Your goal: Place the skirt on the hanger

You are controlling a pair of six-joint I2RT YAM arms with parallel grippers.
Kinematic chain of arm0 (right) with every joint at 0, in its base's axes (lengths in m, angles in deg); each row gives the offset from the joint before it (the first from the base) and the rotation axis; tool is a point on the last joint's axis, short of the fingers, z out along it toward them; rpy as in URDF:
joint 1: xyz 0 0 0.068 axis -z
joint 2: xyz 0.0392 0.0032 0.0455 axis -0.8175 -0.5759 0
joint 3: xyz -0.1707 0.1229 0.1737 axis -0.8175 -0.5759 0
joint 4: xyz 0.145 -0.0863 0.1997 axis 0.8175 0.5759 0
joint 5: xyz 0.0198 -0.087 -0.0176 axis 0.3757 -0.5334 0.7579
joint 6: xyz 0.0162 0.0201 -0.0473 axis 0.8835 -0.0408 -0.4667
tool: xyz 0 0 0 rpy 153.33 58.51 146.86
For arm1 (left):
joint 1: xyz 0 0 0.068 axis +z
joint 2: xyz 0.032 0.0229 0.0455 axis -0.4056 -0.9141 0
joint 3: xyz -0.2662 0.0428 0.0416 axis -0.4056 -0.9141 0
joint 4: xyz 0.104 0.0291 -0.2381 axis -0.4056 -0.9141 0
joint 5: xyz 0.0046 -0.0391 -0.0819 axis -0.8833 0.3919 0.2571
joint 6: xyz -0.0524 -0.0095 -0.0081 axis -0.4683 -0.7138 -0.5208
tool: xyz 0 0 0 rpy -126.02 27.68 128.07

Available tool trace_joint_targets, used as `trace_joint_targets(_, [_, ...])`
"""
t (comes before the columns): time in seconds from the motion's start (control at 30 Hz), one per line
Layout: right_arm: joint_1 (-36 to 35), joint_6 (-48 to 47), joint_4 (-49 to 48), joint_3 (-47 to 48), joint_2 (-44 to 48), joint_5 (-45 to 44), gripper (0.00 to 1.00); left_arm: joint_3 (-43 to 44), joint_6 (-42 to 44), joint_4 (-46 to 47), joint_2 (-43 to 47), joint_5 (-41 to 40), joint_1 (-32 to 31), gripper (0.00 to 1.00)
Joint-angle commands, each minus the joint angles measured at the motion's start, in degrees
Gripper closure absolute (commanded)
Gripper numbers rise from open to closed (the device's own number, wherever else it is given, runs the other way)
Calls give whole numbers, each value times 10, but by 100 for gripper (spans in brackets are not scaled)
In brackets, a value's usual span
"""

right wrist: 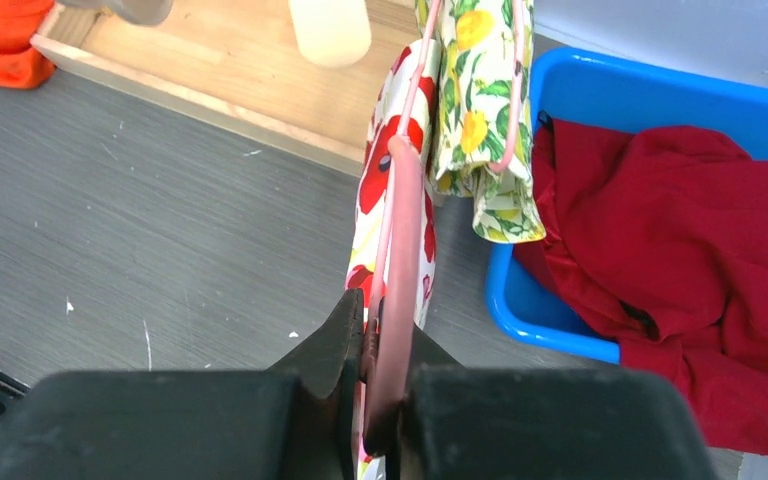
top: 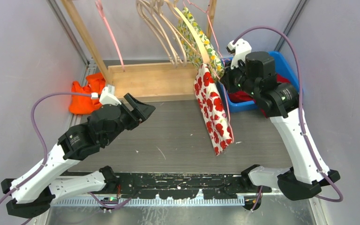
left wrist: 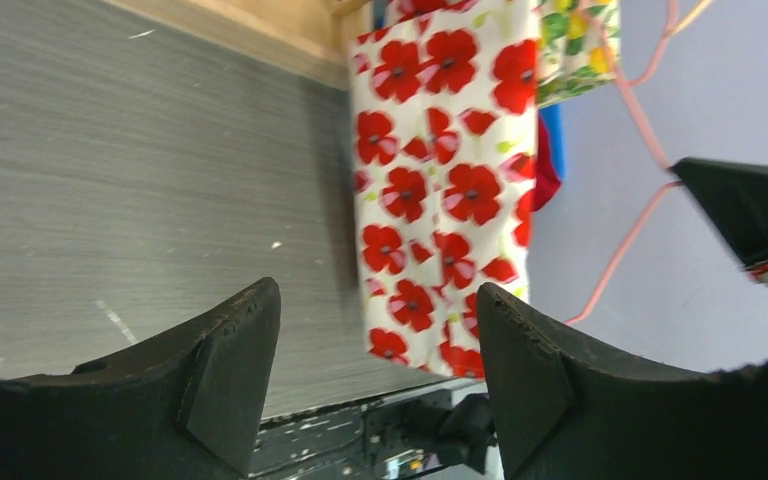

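Here's the grey table (top: 178, 136), scuffed and streaked, and at its far side stands the wooden rack (top: 152, 79), our reference for everything. Off the rack's right front corner hangs the poppy skirt (top: 211, 110), white with red flowers. Its top is well above the rack's base and its hem trails forward over the table in front of the rack.

Right of the rack sits the blue bin (top: 286, 68) with a red garment (right wrist: 700, 250) heaped inside and spilling over its near rim. High on the rack's right end hangs a lemon-print garment (top: 194, 37), just behind the skirt's top and touching it. Left of the rack, against the wall, lies a crumpled orange cloth (top: 82, 96). Pale wooden hangers (top: 159, 28) crowd the rack's rail above its middle.

Now the tools. The right gripper (right wrist: 380, 335), reaching in from the bin side toward the rack's right corner, is clenched on the pink hanger (right wrist: 403, 200). The wrist view shows the hanger's bar pinched between the fingers, with the skirt's fabric running along it.

The left gripper (left wrist: 375, 330) hovers over the table in front of the rack's left half. Its jaws are spread wide with nothing between them, well apart from the skirt.
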Motion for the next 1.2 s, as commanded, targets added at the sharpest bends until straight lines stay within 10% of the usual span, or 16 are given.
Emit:
trace_joint_targets(0.0, [13, -3, -70, 62, -10, 38, 99, -33, -9, -32, 36, -27, 2, 29])
trace_joint_targets(1.17, [16, 2, -187, 456, -331, 85, 99, -86, -54, -154, 150, -53, 3, 33])
